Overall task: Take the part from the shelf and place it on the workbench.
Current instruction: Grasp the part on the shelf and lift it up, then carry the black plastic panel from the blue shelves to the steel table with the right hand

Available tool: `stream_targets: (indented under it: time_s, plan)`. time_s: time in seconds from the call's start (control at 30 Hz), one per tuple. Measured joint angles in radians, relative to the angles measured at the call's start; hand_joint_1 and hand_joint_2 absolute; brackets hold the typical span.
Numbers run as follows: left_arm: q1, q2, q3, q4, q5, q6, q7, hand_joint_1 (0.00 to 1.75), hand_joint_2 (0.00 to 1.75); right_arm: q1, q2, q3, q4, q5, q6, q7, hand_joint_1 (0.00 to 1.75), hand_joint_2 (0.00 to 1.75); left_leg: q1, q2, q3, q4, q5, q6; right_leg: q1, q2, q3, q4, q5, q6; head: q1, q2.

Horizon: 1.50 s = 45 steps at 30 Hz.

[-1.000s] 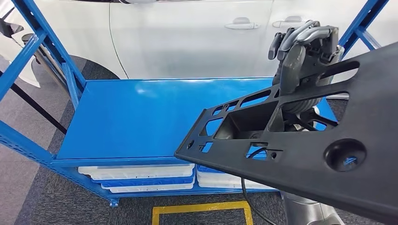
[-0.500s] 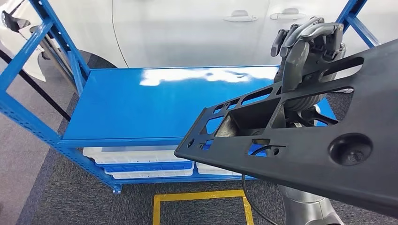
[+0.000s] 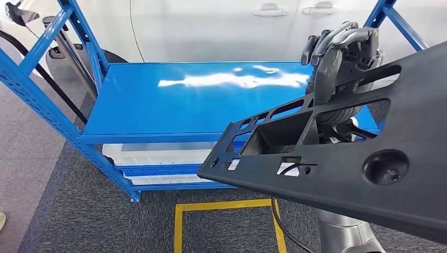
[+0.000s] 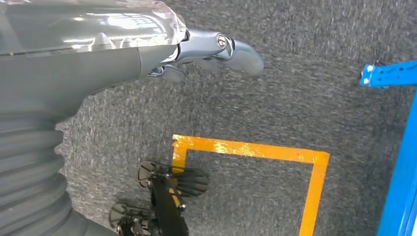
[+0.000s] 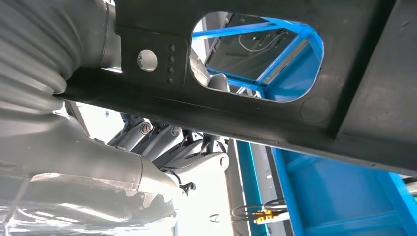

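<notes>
A large flat black plastic part (image 3: 337, 174) with several cut-outs fills the right side of the head view, held up in the air in front of me. My right hand (image 3: 341, 52) grips it, fingers curled over its far edge. In the right wrist view the part (image 5: 246, 113) runs across just above the hand (image 5: 162, 147). The blue shelf (image 3: 174, 105) stands ahead with its top board bare. My left hand (image 4: 206, 54) hangs over the grey carpet, fingers loosely extended, holding nothing.
A white car (image 3: 211, 26) stands behind the shelf. White trays (image 3: 158, 155) lie on the lower shelf level. Blue uprights (image 3: 42, 100) frame the shelf at the left. A yellow floor marking (image 3: 221, 208) lies on the carpet, and a black cable (image 3: 277, 226) hangs below the part.
The whole picture has shifted: the shelf sits higher and more to the right, and more floor shows, so the camera has moved. The part and my right hand keep their place in view.
</notes>
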Motion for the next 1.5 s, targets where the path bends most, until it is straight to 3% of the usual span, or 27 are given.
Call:
stream_targets:
  time_s: [0.1,0.13,0.2,0.27,0.3,0.33,0.37,0.43,0.5,0.53,0.6,0.63,0.7,0.77,0.8,0.83,0.9,0.93,1.0,1.03,1.1,1.13,1.2,1.27,1.33,1.4,1.5]
  plan:
    - [0.004,0.001,-0.006,0.001,0.001,0.004,0.003,0.0,1.75,0.074,-0.002,0.0,-0.001,0.021,0.026,-0.058,1.75,1.75,0.004,-0.002,0.001,-0.01,0.02,-0.019,0.004,-0.002,0.006,-0.036,0.013,-0.014,0.001,0.0]
    - [0.006,0.001,-0.01,0.001,0.0,0.005,0.004,0.0,1.75,0.094,-0.003,0.001,-0.001,0.024,0.03,-0.071,1.75,1.75,0.004,-0.002,-0.005,-0.002,0.005,-0.023,0.002,-0.004,0.0,-0.042,0.024,-0.021,0.0,0.0]
    - [0.007,0.002,-0.016,0.002,-0.005,0.005,0.003,0.0,1.75,0.122,-0.003,0.001,-0.004,0.032,0.029,-0.08,1.75,1.75,0.006,-0.002,-0.03,0.073,-0.079,-0.03,-0.004,-0.006,-0.02,-0.049,0.05,-0.034,0.0,0.0]
    - [0.007,0.003,-0.02,0.002,-0.009,0.005,0.003,0.0,1.75,0.144,-0.002,0.001,-0.008,0.046,0.02,-0.075,1.75,1.75,0.008,-0.002,-0.061,0.205,-0.173,-0.038,-0.003,-0.006,-0.05,-0.048,0.073,-0.038,0.0,0.0]
    - [0.006,0.003,-0.022,0.002,-0.009,0.005,0.003,0.0,1.75,0.153,-0.002,0.002,-0.011,0.052,0.015,-0.071,1.75,1.75,0.008,-0.001,-0.066,0.257,-0.189,-0.041,-0.002,-0.006,-0.066,-0.045,0.084,-0.037,0.0,0.0]
    - [0.006,0.003,-0.022,0.002,-0.009,0.005,0.004,0.0,1.75,0.161,-0.002,0.003,-0.014,0.058,0.011,-0.069,1.75,1.75,0.009,-0.001,-0.057,0.281,-0.181,-0.043,-0.002,-0.006,-0.083,-0.042,0.094,-0.035,0.0,0.0]
    - [0.006,0.004,-0.023,0.002,-0.009,0.005,0.004,0.0,1.75,0.167,-0.001,0.004,-0.017,0.061,0.009,-0.067,1.75,1.75,0.01,-0.001,-0.03,0.268,-0.155,-0.045,-0.002,-0.006,-0.1,-0.036,0.104,-0.033,0.0,0.0]
    - [0.005,0.005,-0.023,0.002,-0.009,0.006,0.005,0.0,1.75,0.174,-0.001,0.006,-0.026,0.065,0.006,-0.067,1.75,1.75,0.011,-0.001,0.07,0.148,-0.12,-0.042,-0.002,-0.006,-0.131,-0.023,0.119,-0.025,0.0,0.0]
    - [0.002,0.007,-0.023,0.002,-0.009,0.006,0.005,0.0,1.75,0.177,-0.001,0.008,-0.034,0.066,0.004,-0.066,1.75,1.75,0.007,-0.003,0.153,0.023,-0.135,-0.033,-0.001,-0.007,-0.148,-0.012,0.132,-0.015,0.0,0.0]
    - [0.001,0.008,-0.023,0.002,-0.009,0.006,0.006,0.0,1.75,0.178,-0.001,0.009,-0.037,0.067,0.004,-0.066,1.75,1.75,0.004,-0.005,0.168,-0.007,-0.147,-0.027,-0.001,-0.008,-0.152,-0.01,0.14,-0.009,0.0,0.0]
    - [0.002,0.008,-0.023,0.002,-0.009,0.006,0.007,0.0,1.75,0.181,-0.001,0.009,-0.041,0.068,0.004,-0.066,1.75,1.75,0.003,-0.004,0.159,-0.014,-0.136,-0.014,-0.002,-0.007,-0.155,-0.013,0.153,0.003,0.0,0.0]
    - [0.002,0.008,-0.023,0.002,-0.009,0.006,0.007,0.0,1.75,0.182,-0.001,0.01,-0.042,0.068,0.003,-0.066,1.75,1.75,0.005,-0.002,0.152,-0.016,-0.127,-0.006,-0.003,-0.004,-0.162,-0.007,0.143,0.01,0.0,0.0]
    - [0.0,0.008,-0.023,0.002,-0.008,0.006,0.007,0.0,1.75,0.184,-0.001,0.01,-0.043,0.069,0.003,-0.065,1.75,1.75,0.009,0.002,0.132,-0.019,-0.103,0.006,-0.006,0.0,-0.189,0.054,0.072,0.02,0.001,0.0]
    - [-0.001,0.008,-0.023,0.002,-0.008,0.006,0.007,0.0,1.75,0.187,-0.001,0.01,-0.043,0.069,0.003,-0.065,1.75,1.75,0.008,0.004,0.104,-0.018,-0.081,0.011,-0.008,0.002,-0.225,0.183,-0.024,0.029,0.0,0.0]
    - [0.0,0.008,-0.023,0.002,-0.008,0.006,0.007,0.0,1.75,0.189,-0.001,0.01,-0.043,0.069,0.003,-0.065,1.75,1.75,0.008,0.004,0.089,-0.017,-0.07,0.011,-0.009,0.002,-0.235,0.242,-0.048,0.032,0.0,0.0]
    - [0.0,0.008,-0.024,0.002,-0.008,0.006,0.007,0.0,1.75,0.191,-0.001,0.01,-0.043,0.069,0.003,-0.065,1.75,1.75,0.008,0.004,0.074,-0.016,-0.06,0.009,-0.01,0.002,-0.231,0.275,-0.05,0.033,0.0,0.0]
    - [0.0,0.008,-0.024,0.002,-0.008,0.006,0.007,0.0,1.75,0.193,-0.001,0.01,-0.043,0.069,0.003,-0.065,1.75,1.75,0.008,0.004,0.048,-0.013,-0.041,0.005,-0.012,0.002,-0.17,0.232,-0.006,0.031,0.0,0.0]
    - [0.0,0.008,-0.024,0.002,-0.008,0.006,0.007,0.0,1.75,0.193,-0.001,0.01,-0.043,0.069,0.003,-0.065,1.75,1.75,0.008,0.004,0.039,-0.012,-0.033,0.001,-0.012,0.002,-0.117,0.164,0.013,0.027,0.0,0.0]
    - [0.0,0.008,-0.024,0.002,-0.008,0.006,0.007,0.0,1.75,0.192,-0.001,0.01,-0.045,0.069,0.003,-0.064,1.75,1.75,0.006,0.003,0.025,-0.011,-0.019,-0.008,-0.007,0.003,-0.024,0.025,0.015,0.015,0.0,0.0]
    - [0.0,0.008,-0.024,0.002,-0.008,0.006,0.007,0.0,1.75,0.192,-0.001,0.011,-0.047,0.069,0.003,-0.064,1.75,1.75,0.005,0.003,0.022,-0.013,-0.011,-0.014,-0.004,0.004,-0.001,-0.014,0.009,0.009,0.0,0.0]
    - [0.001,0.008,-0.024,0.002,-0.009,0.006,0.007,0.0,1.75,0.192,-0.001,0.011,-0.05,0.069,0.003,-0.064,1.75,1.75,0.004,0.002,0.019,-0.02,0.006,-0.027,-0.001,0.004,-0.002,-0.032,0.013,-0.004,0.0,0.0]
    - [0.002,0.008,-0.024,0.002,-0.009,0.006,0.007,0.0,1.75,0.191,-0.001,0.011,-0.05,0.069,0.003,-0.064,1.75,1.75,0.005,0.001,0.015,-0.018,0.002,-0.032,-0.003,0.002,-0.006,-0.037,0.022,-0.013,0.0,0.0]
    - [0.003,0.008,-0.024,0.003,-0.011,0.006,0.007,0.0,1.75,0.192,-0.001,0.011,-0.05,0.069,0.003,-0.064,1.75,1.75,0.005,0.0,-0.008,0.036,-0.052,-0.04,-0.007,-0.003,-0.02,-0.044,0.04,-0.031,0.0,0.0]
    - [0.003,0.009,-0.024,0.003,-0.011,0.006,0.007,0.0,1.75,0.193,-0.001,0.011,-0.05,0.069,0.003,-0.064,1.75,1.75,0.007,0.0,-0.049,0.169,-0.146,-0.044,-0.004,-0.006,-0.04,-0.041,0.057,-0.04,0.0,0.0]
    - [0.004,0.008,-0.024,0.003,-0.012,0.006,0.007,0.0,1.75,0.194,-0.001,0.011,-0.05,0.069,0.003,-0.064,1.75,1.75,0.007,0.0,-0.068,0.274,-0.19,-0.047,0.0,-0.006,-0.066,-0.033,0.072,-0.041,0.0,0.0]
    - [0.004,0.008,-0.024,0.003,-0.012,0.006,0.007,0.0,1.75,0.195,-0.001,0.011,-0.05,0.069,0.003,-0.064,1.75,1.75,0.007,0.0,-0.014,0.233,-0.16,-0.043,0.003,-0.006,-0.091,-0.024,0.084,-0.04,0.0,0.0]
    - [0.002,0.01,-0.024,0.003,-0.012,0.006,0.007,0.0,1.75,0.195,-0.001,0.011,-0.051,0.069,0.003,-0.064,1.75,1.75,0.001,-0.001,0.125,0.026,-0.121,-0.03,0.005,-0.005,-0.114,-0.013,0.098,-0.031,0.0,0.0]
